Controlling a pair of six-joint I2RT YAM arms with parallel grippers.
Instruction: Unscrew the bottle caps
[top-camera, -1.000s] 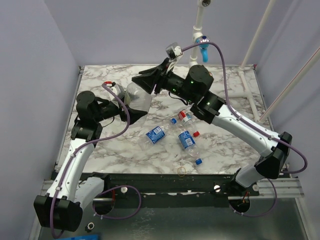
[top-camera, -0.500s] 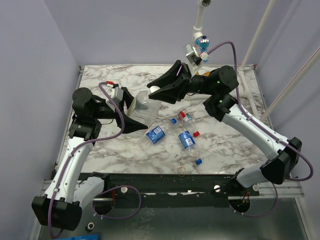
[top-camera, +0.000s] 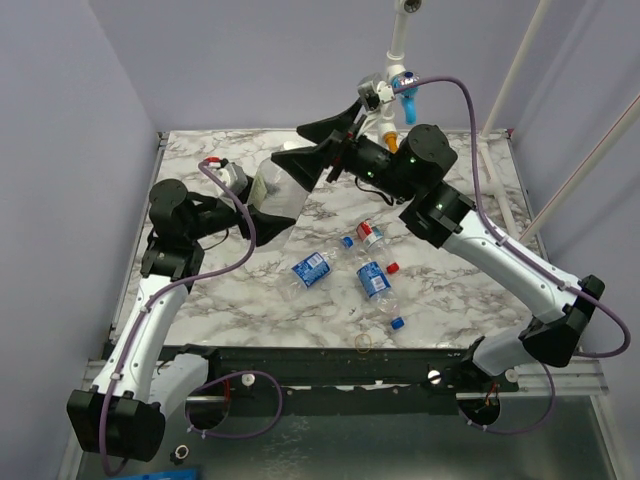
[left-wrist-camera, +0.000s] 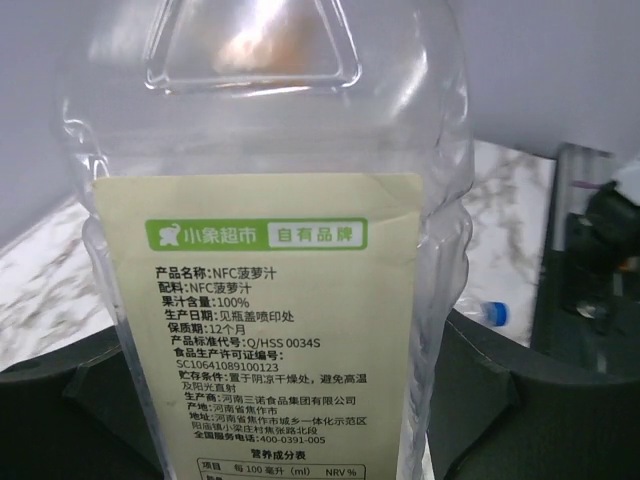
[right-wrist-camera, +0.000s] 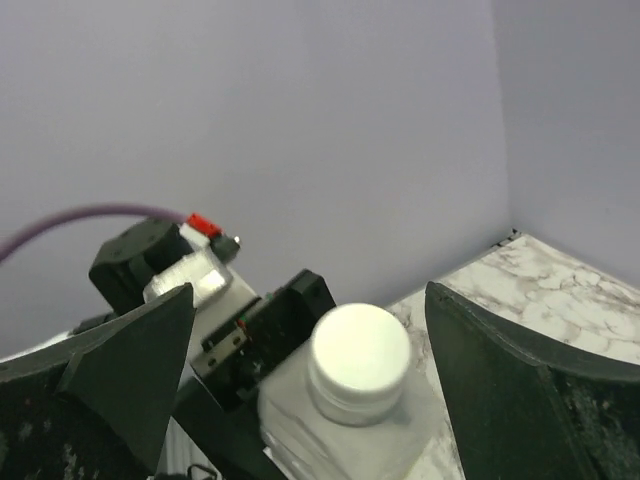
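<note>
Clear plastic fills your left gripper (top-camera: 266, 205): it clasps a wide bottle (left-wrist-camera: 270, 200) raised off the table (top-camera: 200, 290). Your right gripper (top-camera: 310, 150) stands wide open, fingers flanking its white cap (right-wrist-camera: 360, 350) without touching. Small bottles (top-camera: 372, 278) and blue and red caps (top-camera: 392, 267) lie mid-table.

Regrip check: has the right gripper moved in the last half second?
Yes. The right gripper shifted up-image toward the far table edge, fingers now open.

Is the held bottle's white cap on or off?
On. The white cap sits on the clear bottle's neck, between the right gripper's open fingers, untouched. How tight, cannot tell.
</note>
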